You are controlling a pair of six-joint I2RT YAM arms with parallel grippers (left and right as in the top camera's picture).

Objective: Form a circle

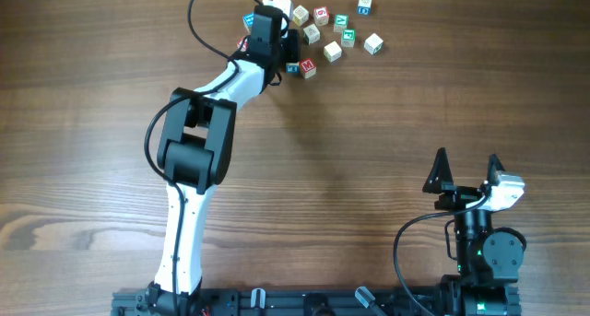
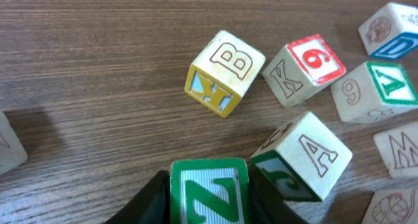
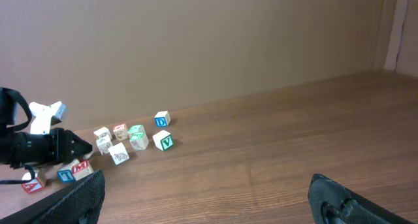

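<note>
Left wrist: left claw (image 2: 209,204) closed on green N block (image 2: 209,185); A block (image 2: 310,155) just right of it; right claw (image 3: 209,201) wide open, empty.

Pretty sure we're looking at a robotics lab bench here, not somebody's home. A left arm (image 1: 198,141) and a right arm (image 1: 484,247) are sitting on a black rail (image 1: 277,302) along the edge of a wood-grain table (image 1: 369,150). Cables (image 1: 397,247) are looping off them, and a bare tan wall (image 3: 196,41) is running behind. Toy letter blocks (image 1: 333,50), like that green N block (image 2: 209,191), are lying scattered on the tabletop.
</note>
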